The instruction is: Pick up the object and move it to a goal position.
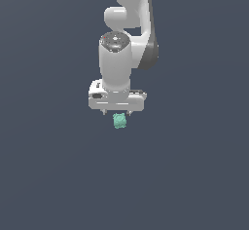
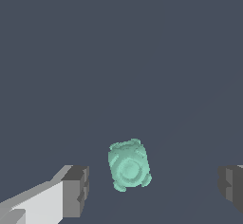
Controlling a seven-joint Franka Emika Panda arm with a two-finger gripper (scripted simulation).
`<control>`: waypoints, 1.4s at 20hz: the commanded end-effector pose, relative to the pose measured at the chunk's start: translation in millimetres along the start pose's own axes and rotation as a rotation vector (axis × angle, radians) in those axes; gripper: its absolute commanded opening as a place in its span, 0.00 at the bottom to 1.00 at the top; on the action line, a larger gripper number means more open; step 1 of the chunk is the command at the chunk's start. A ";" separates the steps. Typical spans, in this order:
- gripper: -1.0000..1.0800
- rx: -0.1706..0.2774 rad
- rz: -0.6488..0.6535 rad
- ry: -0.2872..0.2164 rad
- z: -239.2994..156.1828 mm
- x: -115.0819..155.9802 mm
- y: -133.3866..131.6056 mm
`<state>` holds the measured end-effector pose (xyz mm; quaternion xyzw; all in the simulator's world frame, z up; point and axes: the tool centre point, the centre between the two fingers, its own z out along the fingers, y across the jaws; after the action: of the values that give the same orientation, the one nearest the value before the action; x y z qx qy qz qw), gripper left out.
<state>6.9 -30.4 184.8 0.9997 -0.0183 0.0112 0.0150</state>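
Exterior view: I see the white Panda arm (image 1: 127, 29) coming down from the top of the picture, with the gripper (image 1: 117, 112) pointing down at a plain dark floor (image 1: 48, 175).
Object, exterior view: the mint-green lumpy blob (image 1: 119, 121) sits just under the gripper, between its two short fingertips. I cannot tell from here whether it lies on the floor or is touched.
Goal, exterior view: I see no marker for it.
Wrist view: the blob (image 2: 128, 165) lies between the two dark finger pads, one pad (image 2: 76, 190) on each side of it.
Gripper state, wrist view: the jaws stand wide apart, with clear floor showing between each pad and the blob; nothing is clamped.
Offset, wrist view: the blob looks nearer to one pad than the other, so I judge the grip is not centred.
Risk: if I close off-centre, the near pad may push the blob first and roll or twist it on its bumpy surface.
Risk: if I close too high, the pads may catch only the rounded top and squeeze it out.
View difference: only the wrist view shows the gaps beside the blob; only the exterior view shows the arm's pose above it.
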 end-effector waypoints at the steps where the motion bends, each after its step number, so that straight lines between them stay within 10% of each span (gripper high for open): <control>1: 0.96 0.000 0.000 0.000 0.0 0.0 0.0; 16: 0.96 0.024 0.013 0.038 -14.4 9.2 1.6; 28: 0.96 0.027 -0.131 0.001 57.4 -31.3 -2.6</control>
<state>-15.6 -29.1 138.4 0.9993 0.0352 0.0141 0.0029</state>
